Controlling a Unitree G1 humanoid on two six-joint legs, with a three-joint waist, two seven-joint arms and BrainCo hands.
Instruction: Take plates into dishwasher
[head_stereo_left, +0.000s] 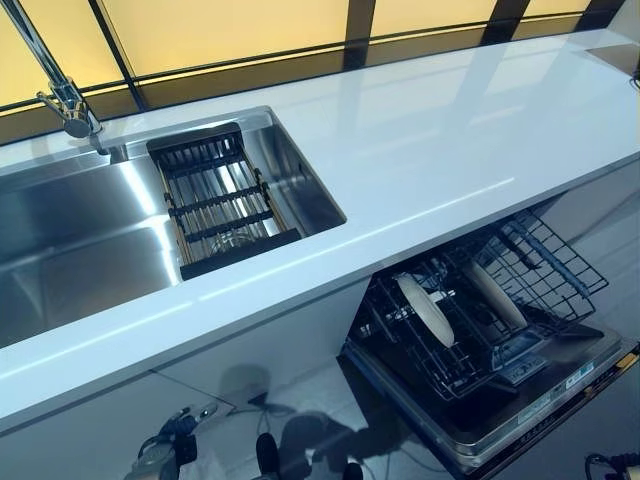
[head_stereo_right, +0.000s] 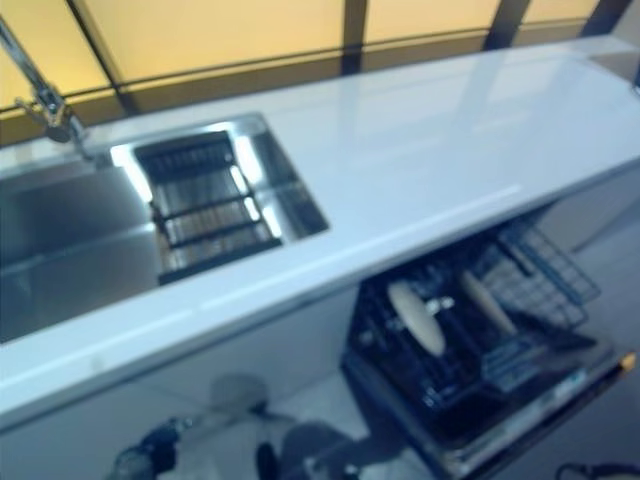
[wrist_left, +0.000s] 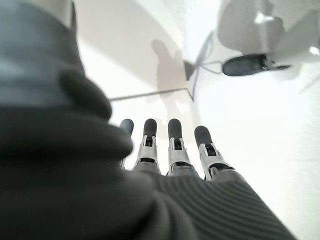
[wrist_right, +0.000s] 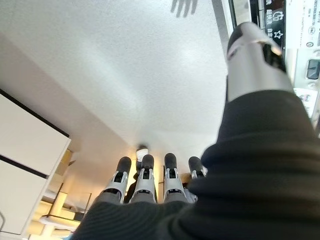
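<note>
Two pale plates stand on edge in the black wire rack of the dishwasher, pulled out over its lowered door under the counter at the right. My left hand hangs low in front of the cabinets, also seen at the bottom left as the left hand; its fingers are straight and hold nothing. My right hand shows in its wrist view, fingers straight and empty, beside the dishwasher's door edge.
A long white counter runs across, with a steel sink at the left and a tap behind it. A black slatted drainer spans the sink's right end. White cabinet fronts stand below the counter.
</note>
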